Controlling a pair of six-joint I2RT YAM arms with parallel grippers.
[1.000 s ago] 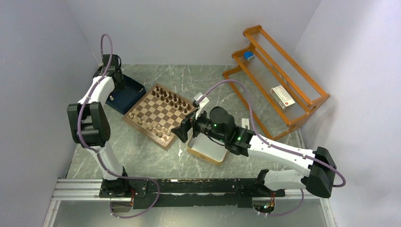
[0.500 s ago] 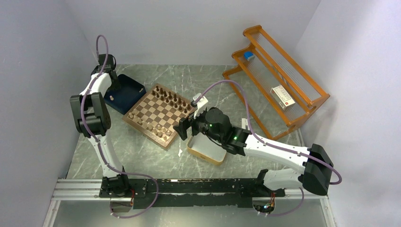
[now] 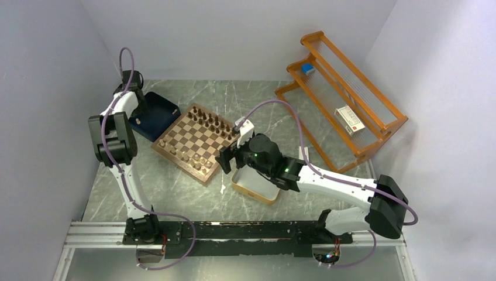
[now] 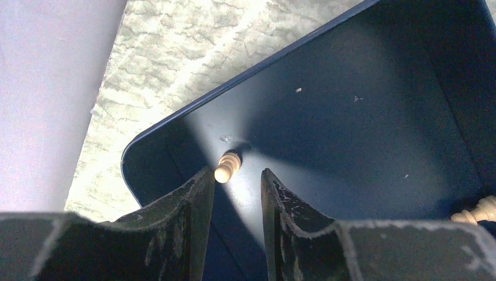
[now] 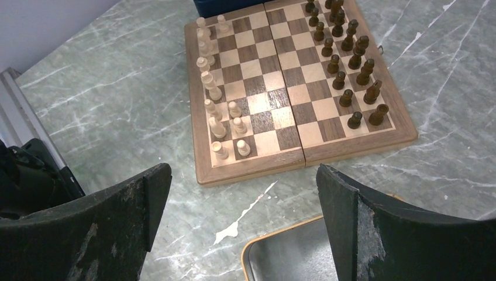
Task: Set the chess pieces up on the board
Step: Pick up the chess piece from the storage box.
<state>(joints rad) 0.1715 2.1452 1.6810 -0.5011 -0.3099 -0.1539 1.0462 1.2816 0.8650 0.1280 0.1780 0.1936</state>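
Left hand is down in the navy tray, just off the board's far-left corner, fingers drawn narrow around a pale pawn; the pawn sits against one finger, and a gap shows on the other side. A second pale piece lies at the tray's edge. Right hand hovers spread wide and empty at the board's near-right edge, above the silver tin. On the board, pale chessmen crowd one end and dark chessmen line the other
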